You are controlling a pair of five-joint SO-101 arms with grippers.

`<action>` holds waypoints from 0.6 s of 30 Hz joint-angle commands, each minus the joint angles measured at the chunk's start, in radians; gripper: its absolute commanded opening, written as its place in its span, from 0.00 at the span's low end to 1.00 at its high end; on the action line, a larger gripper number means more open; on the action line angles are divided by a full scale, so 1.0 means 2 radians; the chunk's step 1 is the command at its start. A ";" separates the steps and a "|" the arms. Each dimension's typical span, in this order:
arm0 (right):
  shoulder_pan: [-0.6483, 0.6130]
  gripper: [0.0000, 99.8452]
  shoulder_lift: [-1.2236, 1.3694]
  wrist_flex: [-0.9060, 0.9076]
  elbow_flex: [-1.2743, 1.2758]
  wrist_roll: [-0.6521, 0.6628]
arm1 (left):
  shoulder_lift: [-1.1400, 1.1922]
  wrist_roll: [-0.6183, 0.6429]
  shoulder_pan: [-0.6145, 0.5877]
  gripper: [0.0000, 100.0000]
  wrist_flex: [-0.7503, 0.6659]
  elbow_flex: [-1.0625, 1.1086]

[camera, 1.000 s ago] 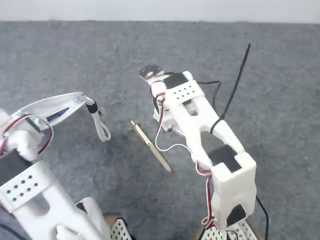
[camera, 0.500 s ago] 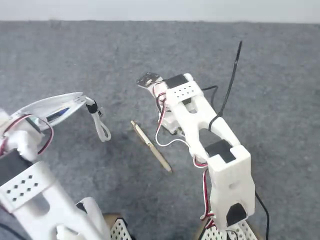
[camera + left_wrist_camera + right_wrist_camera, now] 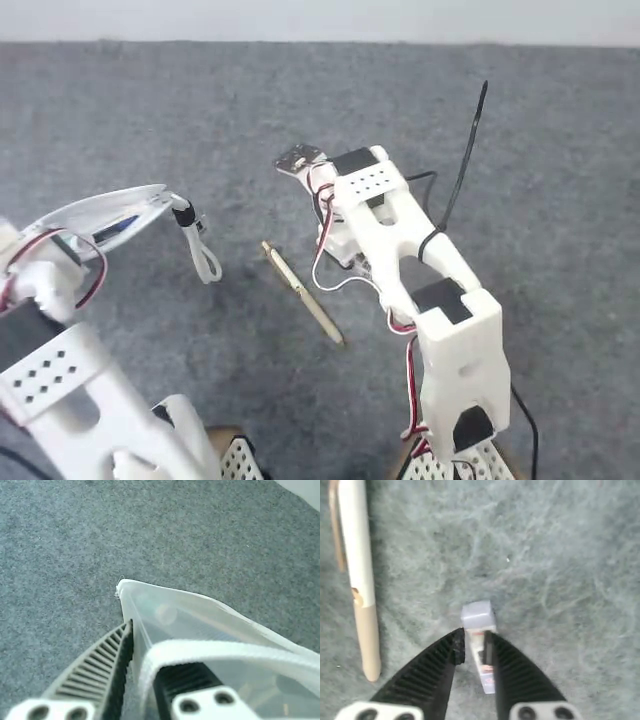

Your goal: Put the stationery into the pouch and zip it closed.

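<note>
High view count: two arms, one pen and one pouch, all over a grey table covering. The pen lies flat with its long axis on a diagonal. Its clipped end points to the far left and its other end points toward the arms' bases.

The pouch (translucent white, something dimly seen inside) sits on the left-arm side of the pen. Its one strap hangs between pouch and pen. The left gripper pinches the pouch's rim, one finger outside the wall and one behind it.

Near the pen on its other side, the right gripper is narrowed onto one small capped piece, a finger against each flank. The piece runs about parallel with the pen, its lilac cap toward the pen's clipped end. The shiny piece beyond that same end is part of the right arm.
</note>
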 commanded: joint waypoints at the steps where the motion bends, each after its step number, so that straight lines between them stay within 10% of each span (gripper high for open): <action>1: -0.002 0.17 -0.001 0.024 -0.028 0.004 | -0.026 0.005 0.001 0.01 -0.012 -0.008; 18: 0.008 0.14 0.075 0.028 -0.071 0.015 | -0.026 0.004 0.001 0.01 -0.011 -0.008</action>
